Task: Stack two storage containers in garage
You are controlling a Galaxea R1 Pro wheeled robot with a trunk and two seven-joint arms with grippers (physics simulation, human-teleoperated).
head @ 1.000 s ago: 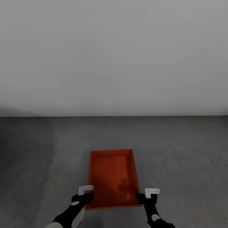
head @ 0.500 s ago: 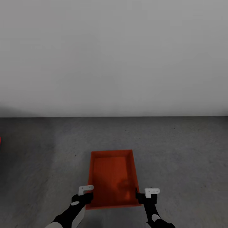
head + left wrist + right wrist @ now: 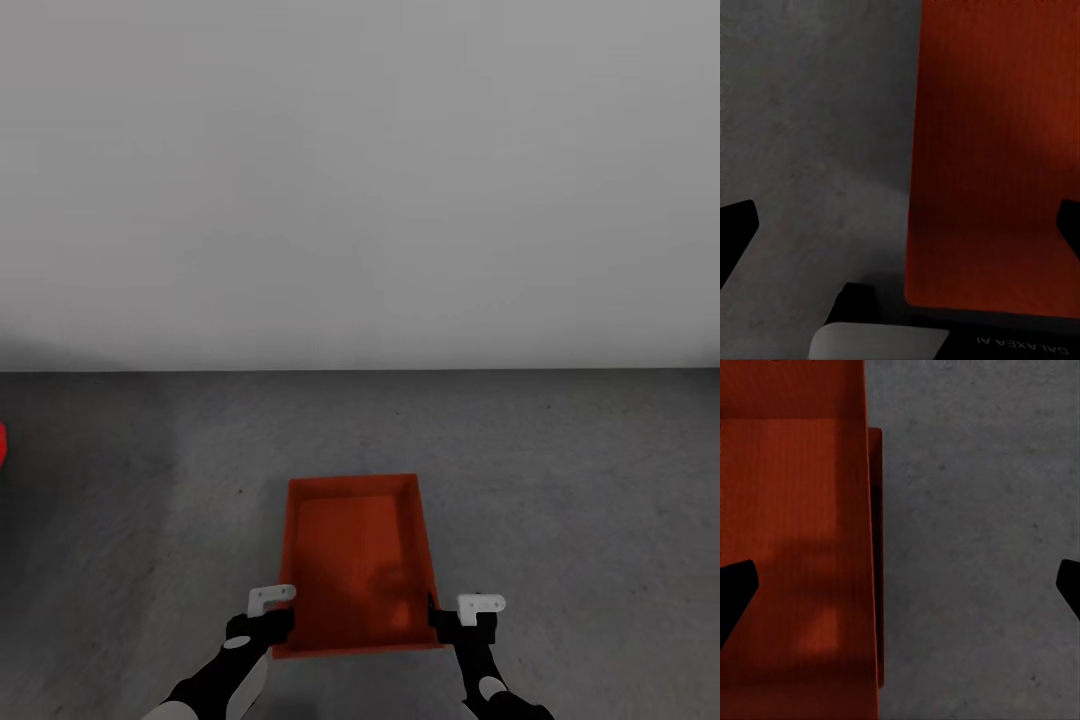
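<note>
Storage container (image 3: 352, 565) sits on the grey floor (image 3: 560, 480) — walls plain red-orange. Left pincer (image 3: 900, 229) and right pincer (image 3: 900, 585) gape wide over its side walls, gripping nothing

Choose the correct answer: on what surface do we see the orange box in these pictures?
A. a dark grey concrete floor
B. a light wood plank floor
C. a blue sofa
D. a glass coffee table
A. The head view shows the orange box on the rough dark grey floor in front of a plain light grey wall, with the left gripper and the right gripper open at its near corners.
</note>
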